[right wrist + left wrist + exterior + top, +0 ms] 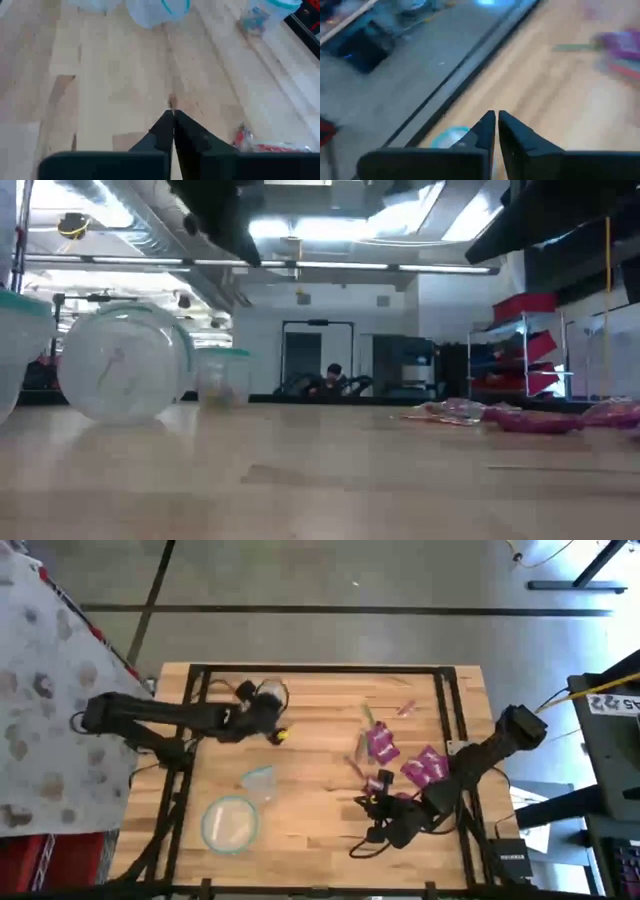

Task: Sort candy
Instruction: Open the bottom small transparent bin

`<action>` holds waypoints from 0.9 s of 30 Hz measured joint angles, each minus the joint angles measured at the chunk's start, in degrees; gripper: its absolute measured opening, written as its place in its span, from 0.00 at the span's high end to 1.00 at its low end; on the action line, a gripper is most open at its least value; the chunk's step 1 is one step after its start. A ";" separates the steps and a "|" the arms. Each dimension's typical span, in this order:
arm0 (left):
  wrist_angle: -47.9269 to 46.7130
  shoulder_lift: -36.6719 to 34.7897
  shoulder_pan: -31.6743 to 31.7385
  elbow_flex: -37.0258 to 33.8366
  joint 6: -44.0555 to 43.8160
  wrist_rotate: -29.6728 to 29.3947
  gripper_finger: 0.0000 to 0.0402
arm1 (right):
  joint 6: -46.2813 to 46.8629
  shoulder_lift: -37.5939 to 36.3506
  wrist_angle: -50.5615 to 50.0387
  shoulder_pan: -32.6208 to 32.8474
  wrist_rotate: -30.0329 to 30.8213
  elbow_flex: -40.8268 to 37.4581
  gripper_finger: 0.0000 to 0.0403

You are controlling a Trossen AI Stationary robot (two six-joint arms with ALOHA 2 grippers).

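Both arms over the bench [320, 830]. My left end effector [278, 733] sits at the far-left part of the bench, fingers pressed together, nothing between them. My right end effector [372, 805] is low over the near-right part, fingers [172, 131] also pressed together and empty.

Candy [382, 743]: a loose scatter right of centre, magenta packets plus a few thin pink and greenish pieces toward the far edge. The nearest packet lies just beside my right end effector.

Bowls: one clear bowl [231, 823] with teal rim at near-left, another [259, 781] tipped on its side just beyond it.

Step in hand, as I judge it: a swing toward the near-left bowls with the left arm. To pick well from the pile I should spread the fingers before descending, choose a packet at the pile's edge that stands apart from its neighbours, and come straight down so the wrappers do not skid across the wood.

Views compared:
- High view gives the whole layout and both arms.
- Right wrist view shows a reddish wrapper [260, 146] beside my fingers, which the high view does not resolve.
- Low view shows the tipped bowl [122, 363] resting on its side; neither end effector is clear there.
- Left wrist view shows closed fingers [492, 132] near the bench edge.
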 joint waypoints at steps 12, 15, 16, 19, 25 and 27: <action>-15.48 2.44 -23.42 0.04 -24.28 7.43 0.78 | -0.90 2.34 3.74 -0.02 1.40 -0.02 1.00; -18.70 2.99 -27.08 0.07 -30.44 8.75 0.70 | -1.08 2.34 3.95 -0.02 1.81 -0.02 1.00; -19.90 3.07 -28.14 0.09 -32.83 9.55 0.67 | -1.09 2.34 3.92 -0.02 1.79 -0.02 1.00; -23.88 3.09 -31.76 0.10 -41.34 14.50 0.61 | -1.09 2.34 4.21 -0.02 1.81 -0.02 1.00; -25.78 3.09 -39.50 -0.13 -60.39 27.97 0.58 | -4.09 2.34 7.48 -0.02 1.79 -0.02 1.00; -24.39 3.09 -42.27 -1.05 -65.13 28.31 0.58 | -5.72 2.34 9.02 -0.07 1.96 -0.02 1.00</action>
